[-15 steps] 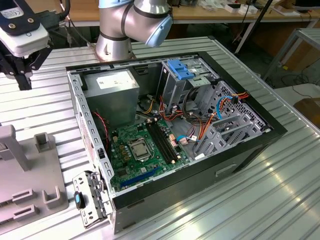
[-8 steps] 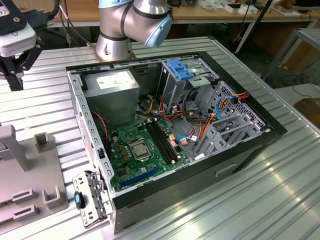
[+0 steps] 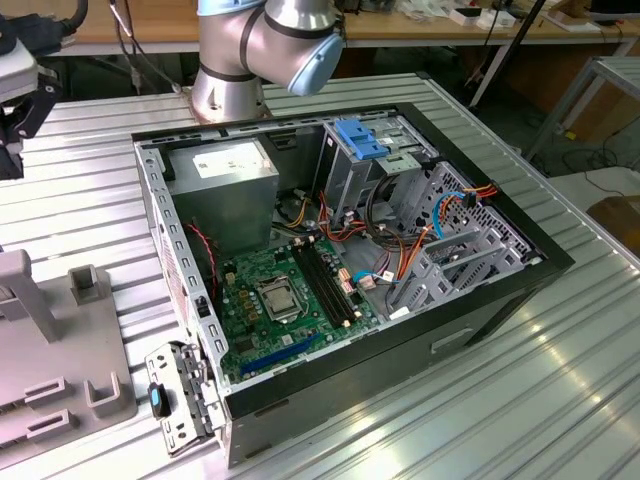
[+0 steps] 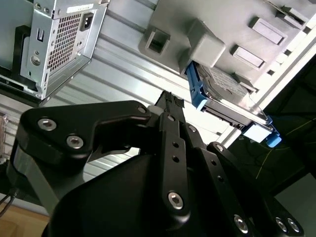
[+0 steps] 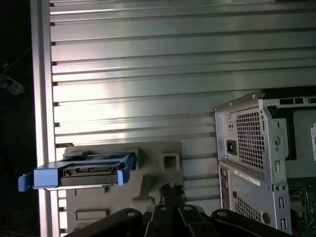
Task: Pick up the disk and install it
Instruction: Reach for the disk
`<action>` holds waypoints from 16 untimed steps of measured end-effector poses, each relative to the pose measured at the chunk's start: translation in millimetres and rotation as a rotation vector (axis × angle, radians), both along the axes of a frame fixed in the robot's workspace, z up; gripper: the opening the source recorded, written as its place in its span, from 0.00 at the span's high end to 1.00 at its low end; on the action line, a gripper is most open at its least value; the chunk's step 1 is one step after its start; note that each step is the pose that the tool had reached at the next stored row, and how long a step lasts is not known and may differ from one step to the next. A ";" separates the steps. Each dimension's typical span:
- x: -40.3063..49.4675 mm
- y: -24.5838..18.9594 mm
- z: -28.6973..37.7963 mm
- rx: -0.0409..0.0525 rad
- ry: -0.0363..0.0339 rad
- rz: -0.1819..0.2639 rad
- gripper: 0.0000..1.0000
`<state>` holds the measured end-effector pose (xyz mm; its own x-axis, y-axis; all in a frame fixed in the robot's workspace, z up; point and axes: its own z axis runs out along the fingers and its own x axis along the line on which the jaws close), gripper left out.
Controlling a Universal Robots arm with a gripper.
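Closest to the wrist cameras, the black gripper (image 5: pixel 171 189) has its fingertips drawn together with nothing between them, so it carries nothing. Just beyond those tips lies a grey moulded holder block (image 5: pixel 157 163) on the ribbed aluminium table (image 5: pixel 148 59).

Off to one side of the gripper and clear of it, the disk (image 5: pixel 84 173) sits on that holder block. It is a flat grey metal drive clipped in a bright blue carrier frame, seen edge-on in the first wrist view. In the second wrist view the disk (image 4: pixel 224 84) shows its metal face and its blue rails, one blue end reaching out toward the table edge.

On the gripper's other side, farther off, stands the computer case (image 5: pixel 252 148), its perforated rear panel turned toward the cameras.

The exterior view shows the case lying open (side panel off). Its power supply (image 3: pixel 222 190) is nearest the arm (image 3: pixel 270 45), the green motherboard (image 3: pixel 285 300) is in the middle, and a blue bracket (image 3: pixel 360 137) is fixed on top of the grey drive cage (image 3: pixel 400 170). Red, orange and blue cables loop beside the cage.
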<state>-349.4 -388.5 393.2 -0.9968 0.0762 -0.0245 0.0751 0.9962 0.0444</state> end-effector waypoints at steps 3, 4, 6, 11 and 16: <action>-10.0 2.8 0.0 0.0000 0.0001 0.000 0.89; -13.3 4.0 -0.1 0.0000 0.0000 0.000 0.89; -19.0 6.3 -0.1 0.0000 0.0000 0.000 0.89; -36.8 12.2 -0.2 -0.0001 0.0001 0.000 0.89; -51.7 15.3 -0.4 0.0000 0.0000 0.000 0.89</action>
<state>-401.2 -373.2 392.8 -0.9968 0.0763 -0.0245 0.0751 0.9962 0.0443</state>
